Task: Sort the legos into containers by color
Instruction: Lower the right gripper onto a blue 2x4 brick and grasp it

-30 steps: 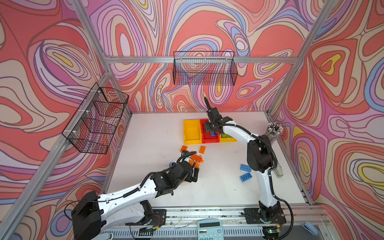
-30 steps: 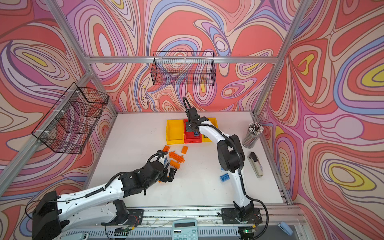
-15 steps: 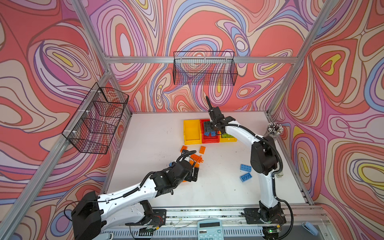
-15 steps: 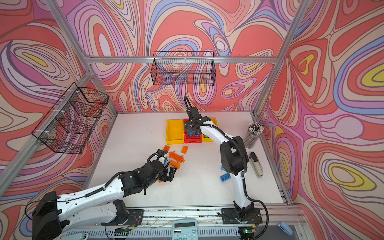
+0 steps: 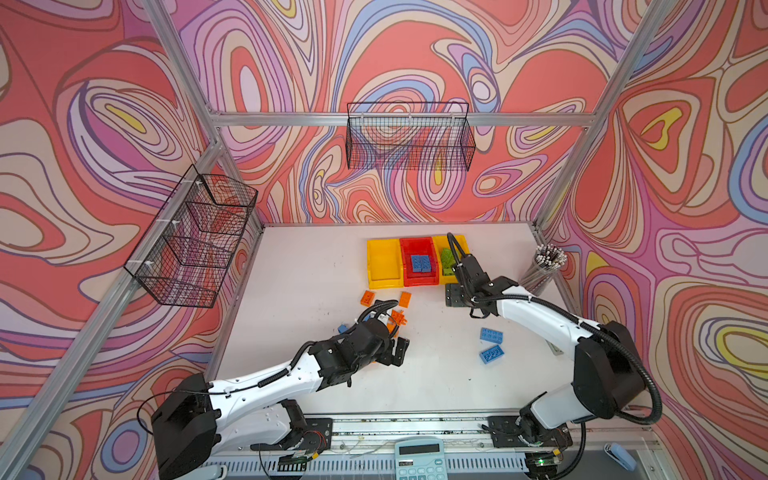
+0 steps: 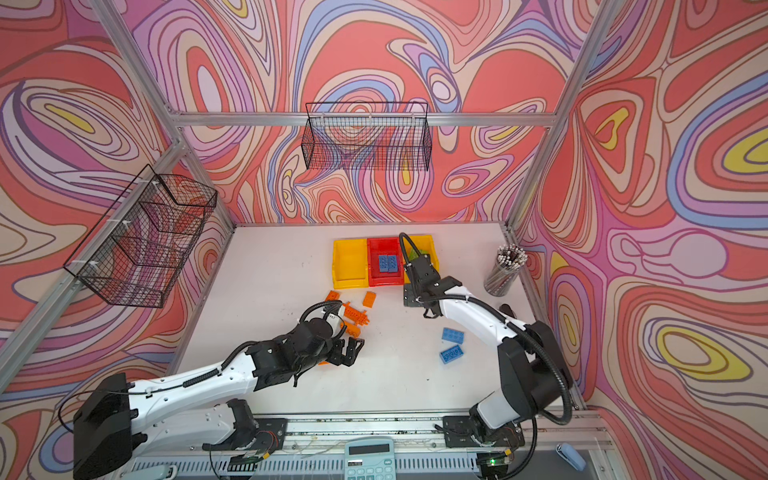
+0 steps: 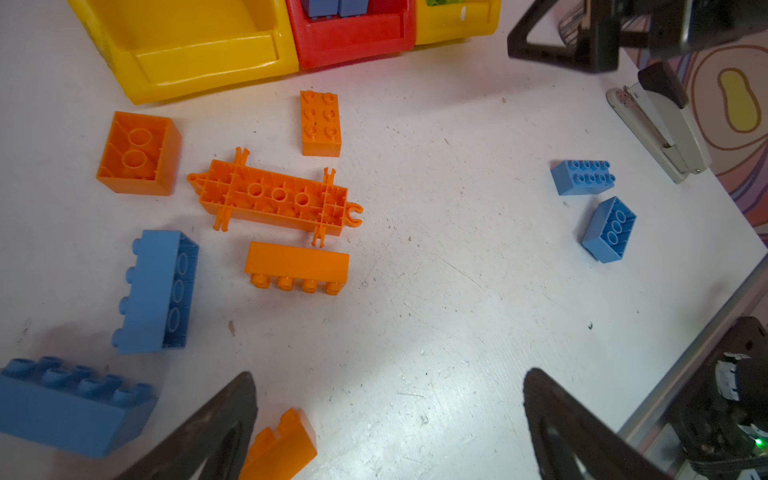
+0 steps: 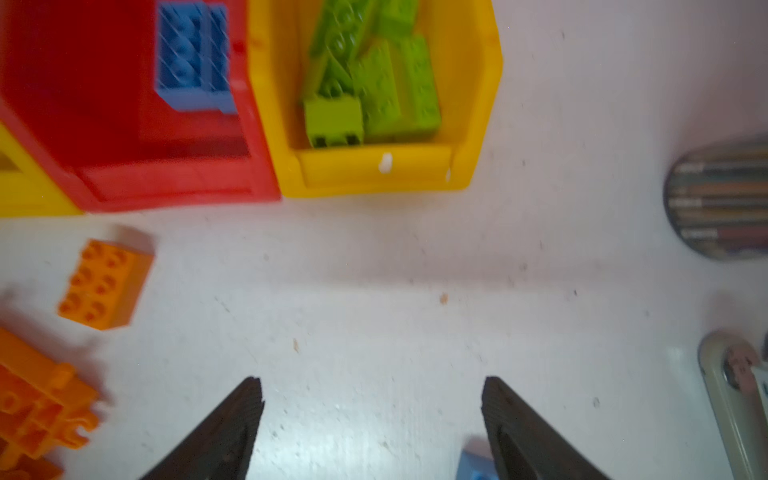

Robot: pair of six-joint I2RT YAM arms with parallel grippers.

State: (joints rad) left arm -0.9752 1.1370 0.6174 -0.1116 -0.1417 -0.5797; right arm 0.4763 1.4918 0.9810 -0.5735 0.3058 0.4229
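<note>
Three containers stand in a row at the back: an empty yellow bin [image 5: 384, 264], a red bin [image 5: 419, 245] holding two blue legos [image 5: 420, 263], and a yellow bin [image 8: 473, 104] holding green legos [image 8: 374, 83]. My right gripper [image 5: 467, 303] hangs open and empty just in front of that bin. Two blue bricks [image 5: 491, 334] lie nearer the front. My left gripper [image 7: 388, 374] is open over bare table, with a small orange brick [image 7: 282, 444] beside one finger. Beyond it lie the jagged orange assembly [image 7: 276, 199], three orange bricks [image 7: 320, 122] and two blue bricks [image 7: 160, 291].
A clear cup of pencils [image 5: 544, 264] and a stapler [image 7: 656, 124] sit by the right wall. Black wire baskets hang on the back wall [image 5: 409, 139] and the left wall [image 5: 195, 237]. A calculator [image 5: 419, 457] lies past the table's front rail.
My right gripper has opened wider and drawn back from over the red bin to the table in front of the bins. The left arm has hardly moved.
</note>
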